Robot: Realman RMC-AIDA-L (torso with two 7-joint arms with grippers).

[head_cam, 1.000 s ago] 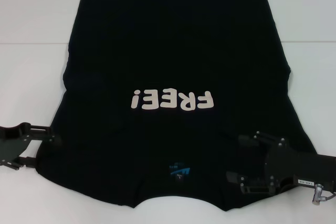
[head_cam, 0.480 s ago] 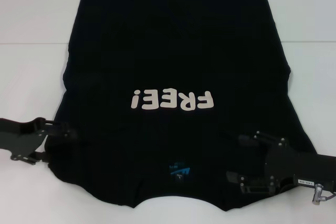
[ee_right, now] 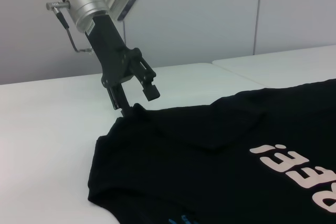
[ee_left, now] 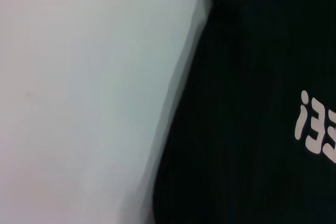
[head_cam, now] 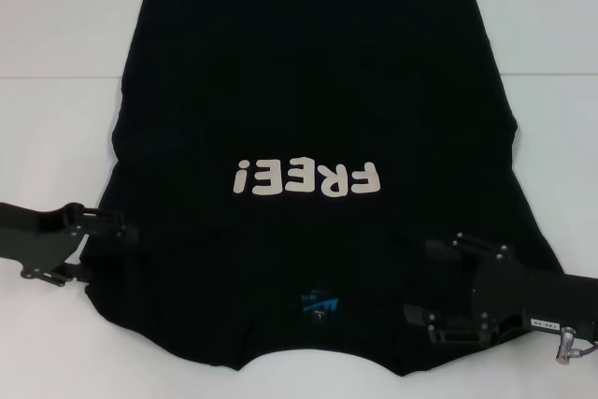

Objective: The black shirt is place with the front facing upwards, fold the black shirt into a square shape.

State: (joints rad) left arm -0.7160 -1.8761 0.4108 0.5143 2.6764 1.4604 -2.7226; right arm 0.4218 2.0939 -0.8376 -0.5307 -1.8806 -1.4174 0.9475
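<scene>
I'm looking at the shirt point(head_cam: 318, 128) lying flat, front up, on the white surface point(head_cam: 56, 91). Its long axis is running straight away from me: collar and blue label point(head_cam: 320, 306) at my near edge, hem at the far edge, "FREE!" point(head_cam: 308, 178) reading upside down from the head cam.

Left tool point(head_cam: 120, 231) is sitting at the shirt's left near corner, by the sleeve/shoulder edge. In the right wrist cam I'm seeing its fingers apart, lower finger point(ee_right: 125, 109) down at the cloth edge, upper pad point(ee_right: 151, 93) hanging above it, so it's straddling the hem of the sleeve w/o having closed on it, as far as I can judge. The cloth lies inboard of this tool, toward the rig's right.

Right tool point(head_cam: 420, 317) is hovering over or resting on the shirt's right near shoulder, black on black. It's spread, not clamped, but can't tell whether it's touching fabric.

What the next move is turning on, imo: both tools are at the near (collar) end, one per shoulder, w/ the whole body of the shirt stretching away from them. Left is nearer its sleeve edge and looks closer to pinching, so I'm expecting that side to lead, folding inward across the long axis.

Left wrist cam is only giving me the shirt's left edge against the surface, nothing of the tool itself.
</scene>
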